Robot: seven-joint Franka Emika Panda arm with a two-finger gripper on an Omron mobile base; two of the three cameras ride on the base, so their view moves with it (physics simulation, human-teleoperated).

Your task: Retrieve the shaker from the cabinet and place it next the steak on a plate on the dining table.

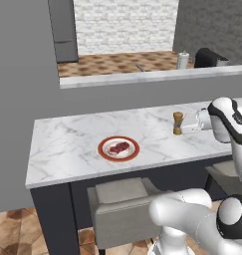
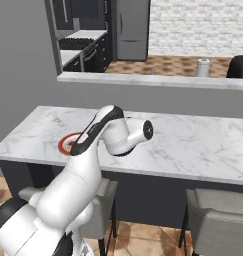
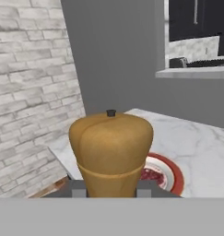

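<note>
Left base view: the small tan-brown wooden hourglass-waisted shaker (image 1: 178,123) stands upright just above or on the long white grey-veined marble worktop (image 1: 72,139), toward its right part. The white arm's gripper (image 1: 184,124) reaches in from the right at shaker height, its fingers clenched on the shaker. The round white plate with a broad red-orange rim (image 1: 118,148) sits well apart to the left, near the front edge, carrying the small flat red-brown steak (image 1: 118,147). A grey upholstered chair (image 1: 123,201) stands below the worktop.

Right base view: the arm crosses in front of the plate (image 2: 67,143), of which only a left arc of rim shows. A white cylindrical container (image 2: 203,67) stands on the far ledge.

Hand view: the shaker (image 3: 111,154) is close up, gripped low on its body between the two dark fingers (image 3: 79,189). Plate (image 3: 174,173) and steak (image 3: 152,174) lie beyond it on the marble (image 3: 196,138).
</note>
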